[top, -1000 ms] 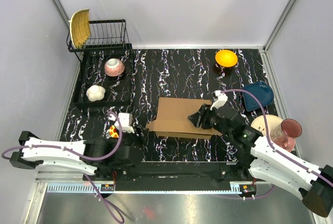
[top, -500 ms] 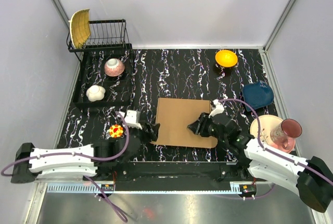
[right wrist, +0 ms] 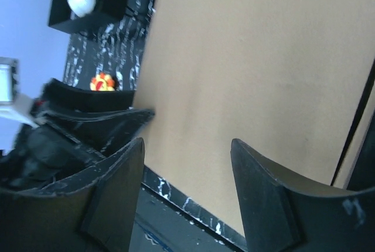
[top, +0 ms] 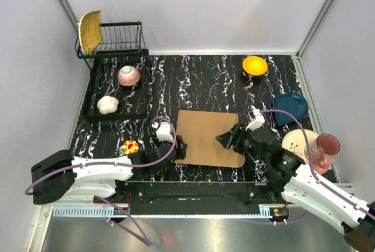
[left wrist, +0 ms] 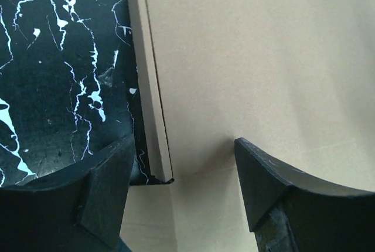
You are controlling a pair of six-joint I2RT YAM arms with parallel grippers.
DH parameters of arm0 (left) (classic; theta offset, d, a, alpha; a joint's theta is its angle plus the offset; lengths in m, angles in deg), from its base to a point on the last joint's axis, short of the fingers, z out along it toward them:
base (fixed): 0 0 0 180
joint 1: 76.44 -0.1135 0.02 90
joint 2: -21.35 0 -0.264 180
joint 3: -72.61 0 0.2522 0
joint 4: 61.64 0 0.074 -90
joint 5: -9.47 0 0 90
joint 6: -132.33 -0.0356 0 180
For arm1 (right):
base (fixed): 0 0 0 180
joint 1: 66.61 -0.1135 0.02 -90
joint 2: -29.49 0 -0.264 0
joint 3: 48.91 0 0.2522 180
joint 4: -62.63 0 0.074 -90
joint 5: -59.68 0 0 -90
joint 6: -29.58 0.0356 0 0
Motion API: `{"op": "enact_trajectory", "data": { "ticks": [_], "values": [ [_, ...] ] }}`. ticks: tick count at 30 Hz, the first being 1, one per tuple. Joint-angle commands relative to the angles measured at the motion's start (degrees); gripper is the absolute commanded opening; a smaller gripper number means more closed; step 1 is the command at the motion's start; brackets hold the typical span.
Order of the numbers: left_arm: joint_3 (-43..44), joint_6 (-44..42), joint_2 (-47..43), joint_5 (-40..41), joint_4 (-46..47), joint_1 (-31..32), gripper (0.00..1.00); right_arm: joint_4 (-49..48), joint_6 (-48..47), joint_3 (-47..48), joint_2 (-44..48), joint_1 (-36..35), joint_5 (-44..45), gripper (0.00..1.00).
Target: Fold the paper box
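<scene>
Left gripper point(top: 180, 146) and right gripper point(top: 225, 139) flank paper box point(top: 205, 132), long axis crosswise.

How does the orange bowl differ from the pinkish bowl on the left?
The orange bowl is bright and uniform; the pinkish bowl is paler, with a whitish centre. The orange bowl stands directly on the marbled table, far right; the pinkish bowl sits in a black tray, far left. Both are round and lie beyond the paper box.
</scene>
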Motion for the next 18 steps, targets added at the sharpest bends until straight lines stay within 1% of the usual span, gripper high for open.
{"op": "enact_trajectory", "data": {
  "ticks": [1,4,5,6,7,8,9,10,11,13,14,16,17,18],
  "values": [
    [-0.1,3.6,2.0,-0.5,0.9,-2.0,0.71,7.6,-3.4,7.1,3.3,-0.3,6.1,0.68],
    [-0.1,4.0,1.3,1.0,-1.4,-2.4,0.71,11.7,-4.4,9.6,4.5,-0.2,10.6,0.70],
    [-1.0,3.9,-3.0,3.6,-1.7,-2.4,0.72,14.9,-4.4,10.7,4.6,-0.3,14.6,0.71],
    [-1.6,3.6,-6.0,5.1,-1.5,-2.4,0.73,16.6,-4.0,11.2,4.7,-0.3,17.1,0.74],
    [-2.1,1.8,-9.2,7.4,-1.1,-2.4,0.76,18.7,-3.4,11.8,4.5,-0.2,19.9,0.75],
    [-2.9,0.4,-15.3,7.7,-0.4,-3.1,0.77,21.5,-2.9,12.1,4.3,-0.2,23.6,0.77],
    [-2.9,-0.7,-17.8,7.8,0.2,-3.9,0.81,22.2,-2.9,12.0,3.4,-0.2,24.4,0.82],
    [-2.9,-2.1,-19.5,7.6,0.2,-5.0,0.86,22.5,-2.8,11.8,2.9,-0.2,25.0,0.84],
    [-2.3,-2.6,-20.7,4.8,0.2,-7.7,0.87,21.8,-2.3,10.8,2.1,-0.2,25.0,0.85],
    [-1.7,-2.4,-19.4,0.9,-0.3,-10.6,0.89,20.0,-1.8,9.7,-0.6,-0.2,24.1,0.87],
    [-1.5,-2.1,-16.2,-2.5,0.0,-12.6,0.90,17.7,-0.4,8.1,-1.7,-0.2,23.5,0.88],
    [-1.4,-0.8,-12.6,-5.4,1.9,-13.5,0.91,15.3,0.6,6.9,-5.4,-0.2,23.0,0.88],
    [-2.0,-0.6,-9.3,-5.9,3.4,-13.8,0.91,12.6,1.1,5.6,-6.6,-0.2,22.5,0.87],
    [-2.2,-0.3,-7.7,-6.5,6.6,-13.9,0.91,11.6,1.4,5.2,-9.1,-0.2,22.5,0.87]
  ]
}}
